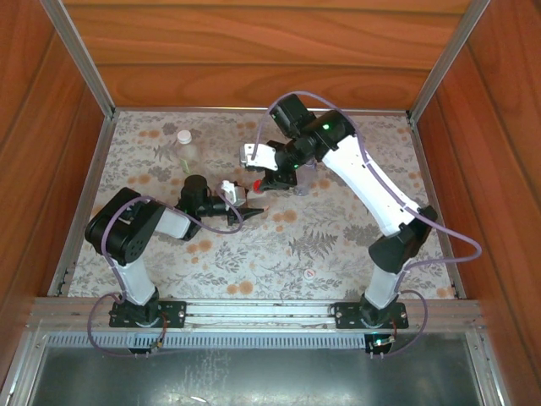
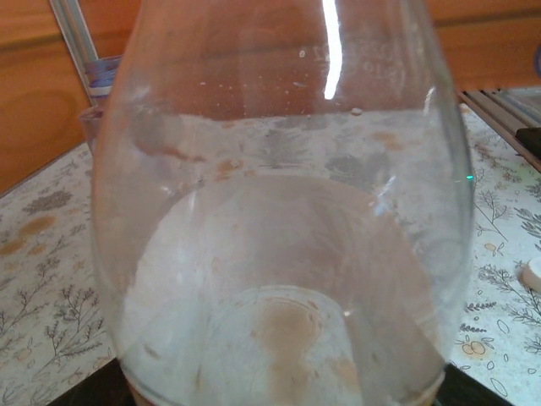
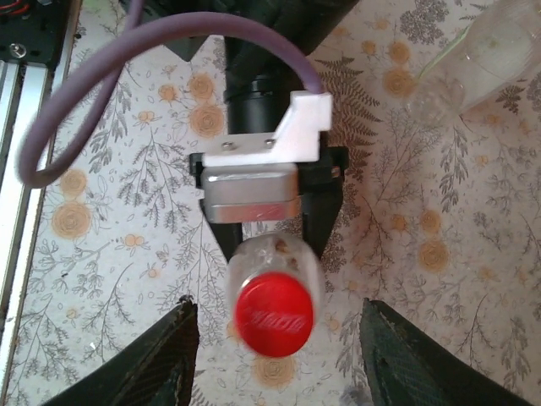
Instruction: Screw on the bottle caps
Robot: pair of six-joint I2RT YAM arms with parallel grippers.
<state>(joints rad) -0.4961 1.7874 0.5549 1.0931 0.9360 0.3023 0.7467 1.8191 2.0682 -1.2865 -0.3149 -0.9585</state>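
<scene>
The clear bottle (image 2: 279,254) is being clamped by the left gripper (image 3: 275,249), with the red cap (image 3: 273,315) on its mouth. The right gripper (image 3: 276,304) is being presented spread, its fingers at 9 and 3 o'clock of the cap and touching nothing.

Risk being judged: an off-centre closure is likely to tilt or cross-thread the cap.

A loose white cap (image 2: 534,275) at 3 o'clock is being shown in the left wrist view. A white-capped bottle (image 1: 183,139) at 11 o'clock is being shown from the top.

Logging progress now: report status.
Left gripper shut on bottle. Right gripper open above red cap seated on it. Nothing between gripper and cap.
</scene>
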